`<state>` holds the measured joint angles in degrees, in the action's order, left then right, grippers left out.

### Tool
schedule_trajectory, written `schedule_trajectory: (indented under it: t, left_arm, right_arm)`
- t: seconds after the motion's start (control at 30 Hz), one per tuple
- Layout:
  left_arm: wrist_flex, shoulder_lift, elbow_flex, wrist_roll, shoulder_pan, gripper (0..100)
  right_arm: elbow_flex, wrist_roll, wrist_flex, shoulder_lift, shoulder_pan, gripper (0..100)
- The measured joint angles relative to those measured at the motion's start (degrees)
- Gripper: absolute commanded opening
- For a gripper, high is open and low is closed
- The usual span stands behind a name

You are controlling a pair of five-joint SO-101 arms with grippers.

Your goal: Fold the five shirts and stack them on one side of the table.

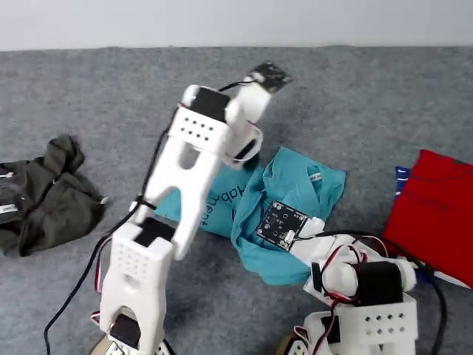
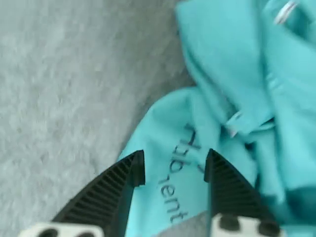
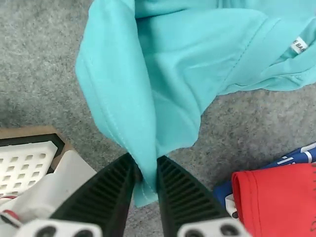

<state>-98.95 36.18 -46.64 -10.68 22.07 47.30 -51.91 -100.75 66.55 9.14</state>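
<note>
Mid-table, right claw (image 3: 145,167) pinching teal shirt (image 3: 187,59), left claw (image 2: 174,159) spread

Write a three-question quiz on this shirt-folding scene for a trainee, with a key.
1. True or false: the right gripper is shut on the teal shirt.
2. The left gripper is: A) open above the teal shirt; B) shut on a sleeve of it; C) resting on bare table.
3. Fill in: the red shirt lies on a ____ garment.
Key: 1 true; 2 A; 3 blue.
</note>
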Motion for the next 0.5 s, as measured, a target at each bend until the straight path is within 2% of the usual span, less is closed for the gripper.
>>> schedule_trajectory:
  t: [0.3,0.5]
  left_arm:
    - [-0.4,1.3,-5.5,0.0,7.5,21]
    - [-0.4,7.3,-6.1,0.0,8.1,21]
  right_arm:
    - [0.0,0.0,0.0,0.7,0.2,1.0]
    - [0.0,0.0,0.0,0.7,0.2,1.0]
